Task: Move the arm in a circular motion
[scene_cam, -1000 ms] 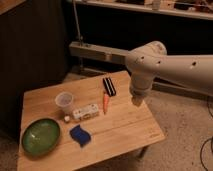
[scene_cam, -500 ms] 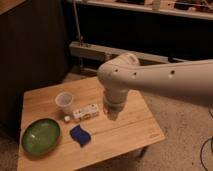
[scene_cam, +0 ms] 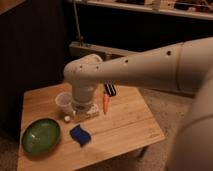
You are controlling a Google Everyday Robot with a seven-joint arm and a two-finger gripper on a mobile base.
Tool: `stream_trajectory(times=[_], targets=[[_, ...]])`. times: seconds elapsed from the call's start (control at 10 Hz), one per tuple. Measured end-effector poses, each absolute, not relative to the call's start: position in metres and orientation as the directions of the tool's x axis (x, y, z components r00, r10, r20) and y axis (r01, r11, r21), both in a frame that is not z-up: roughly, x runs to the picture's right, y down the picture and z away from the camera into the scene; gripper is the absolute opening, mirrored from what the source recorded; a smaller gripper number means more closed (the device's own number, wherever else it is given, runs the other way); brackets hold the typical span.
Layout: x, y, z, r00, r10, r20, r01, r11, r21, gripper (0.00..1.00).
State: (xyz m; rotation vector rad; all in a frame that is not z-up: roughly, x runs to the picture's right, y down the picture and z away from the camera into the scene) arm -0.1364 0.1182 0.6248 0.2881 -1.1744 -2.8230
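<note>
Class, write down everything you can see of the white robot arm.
The arm is glossy white, built of thick rounded tube segments dotted with small dark holes. It reaches in from the picture's right, bends at a rounded joint and points down. Its gripper end hangs high over the wooden table, beside a clear cup.

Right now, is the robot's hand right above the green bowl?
No, the hand hangs beside the clear cup, and the green bowl sits apart from it, nearer the camera.

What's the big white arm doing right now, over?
Gripper high over the table, right beside the clear cup. Arm reaching in from the right. Cup, carrot and pale packet crowd under it, over.
</note>
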Motion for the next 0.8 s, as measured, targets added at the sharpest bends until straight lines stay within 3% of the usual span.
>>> stream_trajectory(times=[0.2,0.5,0.8], targets=[[-0.177,0.110,0.645,-0.972,-0.112,-0.206,-0.068,-0.707,0.704,0.04],[-0.225,0.076,0.705,-0.965,-0.077,-0.252,-0.116,-0.735,0.668,0.04],[-0.220,0.022,0.764,-0.978,-0.076,-0.193,-0.067,-0.765,0.640,0.04]])
